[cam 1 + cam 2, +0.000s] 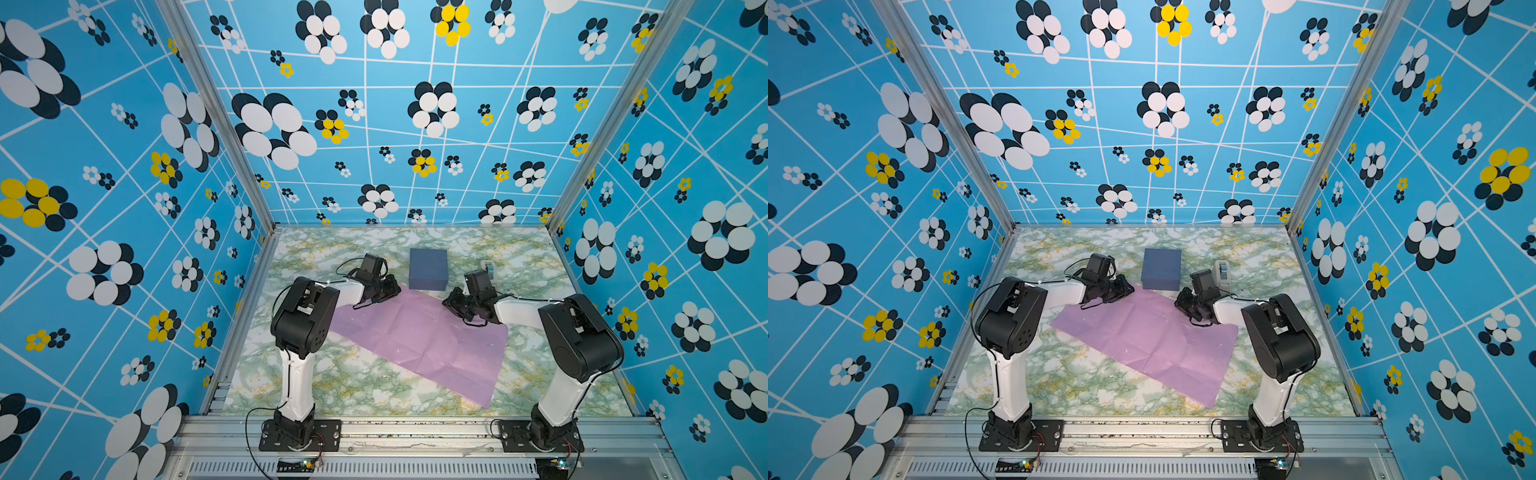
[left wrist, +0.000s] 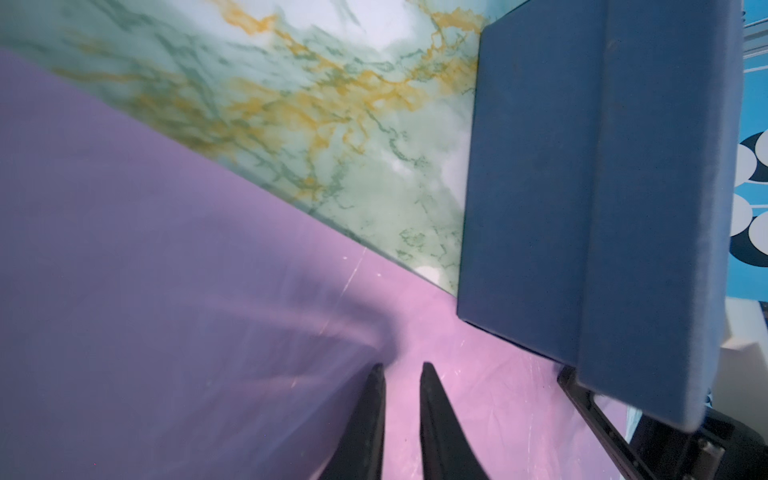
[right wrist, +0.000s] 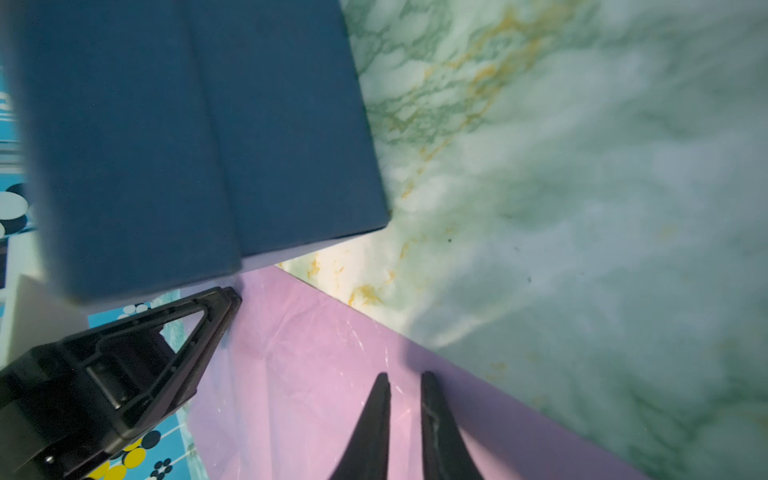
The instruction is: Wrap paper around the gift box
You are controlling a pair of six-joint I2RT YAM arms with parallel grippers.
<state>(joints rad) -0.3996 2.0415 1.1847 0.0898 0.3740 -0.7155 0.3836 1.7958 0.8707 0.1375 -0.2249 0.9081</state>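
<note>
Two top views first: gift box point(image 1: 428, 268) upright on the marbled table point(image 1: 374, 382), at the far edge of the paper point(image 1: 419, 336), mostly on bare table. Paper flat, lilac face up, creased, skewed to the table edges. Left gripper point(image 1: 390, 291) and right gripper point(image 1: 451, 301) low over the sheet's far border, flanking the box's near side. Tape dispenser point(image 1: 1223, 270) just beyond the right arm, untouched.

Left wrist view: left fingers point(image 2: 432, 399) slightly parted, narrow gap, pink sheet showing between the tips, nothing pinched. Box point(image 2: 582, 187) close ahead; near corner seems to overlap the sheet, hard to confirm.

Right wrist view: right fingers point(image 3: 374, 407) likewise a little apart over the paper point(image 3: 311, 353), gripping nothing. Box point(image 3: 187, 145) near, the left gripper's tip point(image 3: 232, 295) almost at its lower edge.

Step in hand, by judgement: setting up, box not yet centred on the sheet, no fold begun. Next move probably calls for closing both jaws on the paper's far edge and shifting the sheet, leaving the box where it is.
</note>
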